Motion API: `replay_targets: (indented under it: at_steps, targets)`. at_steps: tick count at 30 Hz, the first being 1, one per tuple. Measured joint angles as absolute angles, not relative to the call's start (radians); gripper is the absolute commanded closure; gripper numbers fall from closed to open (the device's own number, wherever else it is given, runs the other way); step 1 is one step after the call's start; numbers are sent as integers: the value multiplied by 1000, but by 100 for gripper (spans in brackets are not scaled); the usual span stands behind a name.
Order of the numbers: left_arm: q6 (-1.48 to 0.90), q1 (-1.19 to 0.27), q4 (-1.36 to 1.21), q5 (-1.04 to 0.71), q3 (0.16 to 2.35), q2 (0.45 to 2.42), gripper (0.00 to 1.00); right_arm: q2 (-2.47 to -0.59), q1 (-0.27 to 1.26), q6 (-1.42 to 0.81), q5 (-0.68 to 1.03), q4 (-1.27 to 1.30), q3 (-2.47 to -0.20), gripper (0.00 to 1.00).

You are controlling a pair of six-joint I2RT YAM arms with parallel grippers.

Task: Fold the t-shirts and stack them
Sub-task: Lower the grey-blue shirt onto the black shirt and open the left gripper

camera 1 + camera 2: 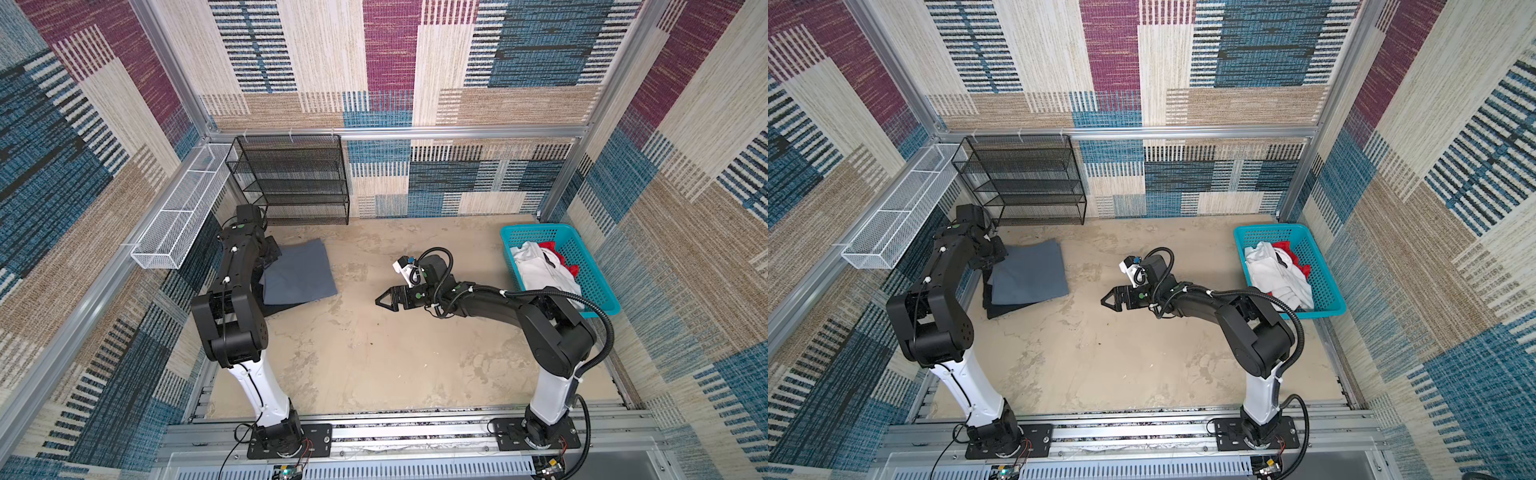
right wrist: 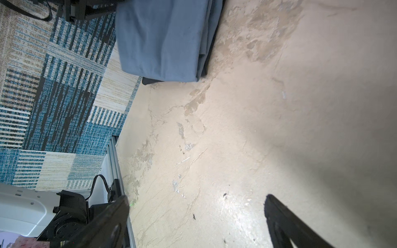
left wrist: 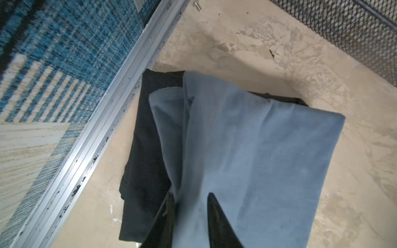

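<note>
A folded slate blue-grey t-shirt [image 1: 299, 272] [image 1: 1030, 274] lies on a folded black t-shirt [image 1: 277, 309] [image 3: 148, 139] at the table's far left. My left gripper [image 3: 190, 194] is at the stack's left edge, mostly hidden under its arm in both top views. Its jaws stand a little apart, and a raised, blurred fold of the blue-grey t-shirt [image 3: 257, 150] lies between them. My right gripper [image 1: 380, 300] [image 2: 197, 197] hangs wide open over bare table near the middle, holding nothing. A white t-shirt [image 1: 540, 270] and a red one [image 1: 555, 249] lie crumpled in the turquoise basket [image 1: 536, 228].
A black mesh shelf [image 1: 291, 178] stands at the back left. A white wire tray [image 1: 178, 224] hangs on the left wall. An aluminium rail [image 3: 120, 103] runs close beside the stack. The basket sits at the right edge behind my right arm.
</note>
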State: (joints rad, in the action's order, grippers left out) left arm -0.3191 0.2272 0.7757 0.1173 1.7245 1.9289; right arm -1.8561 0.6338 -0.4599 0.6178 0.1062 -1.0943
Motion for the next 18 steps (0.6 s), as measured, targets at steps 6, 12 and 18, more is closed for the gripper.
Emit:
replay_targets:
  at_steps: [6, 12, 18]
  targets:
    - [-329, 233, 765, 154, 1709, 1938, 66, -1859, 640, -468, 629, 125, -1054, 1]
    - [-373, 239, 647, 114, 1521, 1891, 72, -1879, 640, -467, 645, 144, -1036, 1]
    - [-437, 276, 538, 72, 1424, 1924, 74, -1897, 640, -458, 668, 175, -1015, 1]
